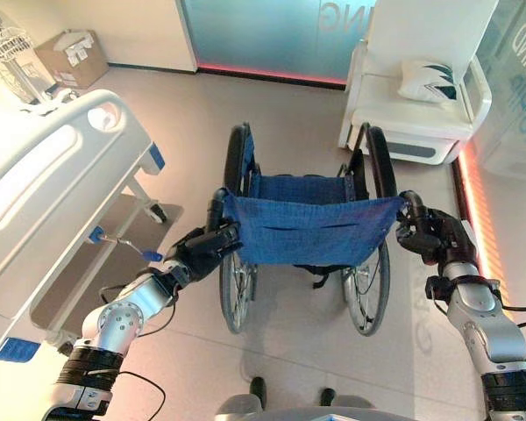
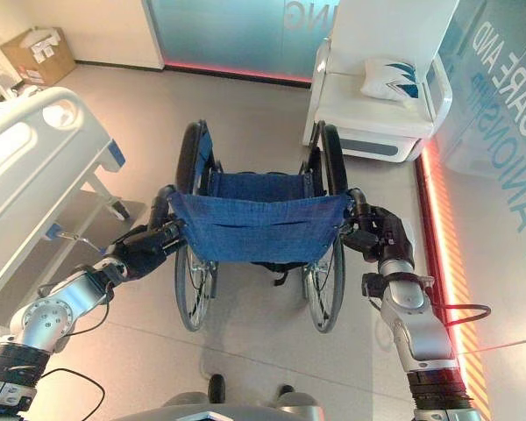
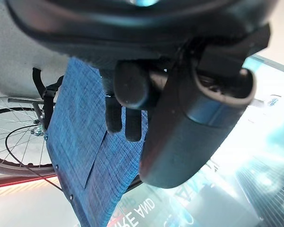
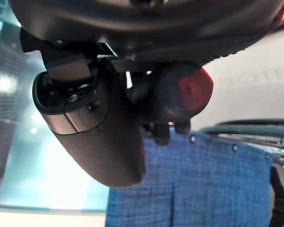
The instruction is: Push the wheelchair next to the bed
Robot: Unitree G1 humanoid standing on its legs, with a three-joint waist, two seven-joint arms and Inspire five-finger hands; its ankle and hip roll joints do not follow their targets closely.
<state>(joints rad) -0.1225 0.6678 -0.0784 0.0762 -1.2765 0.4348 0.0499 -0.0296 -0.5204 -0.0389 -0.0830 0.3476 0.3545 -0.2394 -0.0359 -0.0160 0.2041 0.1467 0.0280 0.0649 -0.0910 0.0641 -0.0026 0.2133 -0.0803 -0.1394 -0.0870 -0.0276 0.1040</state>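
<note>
A wheelchair with a blue cloth backrest and black wheels stands in the middle of the floor, its back toward me. My left hand is curled round the left push handle. My right hand is curled round the right push handle. In the left wrist view the fingers bend over the handle against the blue backrest. The right wrist view shows the thumb and curled fingers above the blue cloth. The white hospital bed lies at the left, its footboard near the wheelchair's left wheel.
A white armchair with a patterned cushion stands ahead at the right. A cardboard box sits by the far left wall. A glass partition closes the far side. A red-lit strip runs along the right wall's base.
</note>
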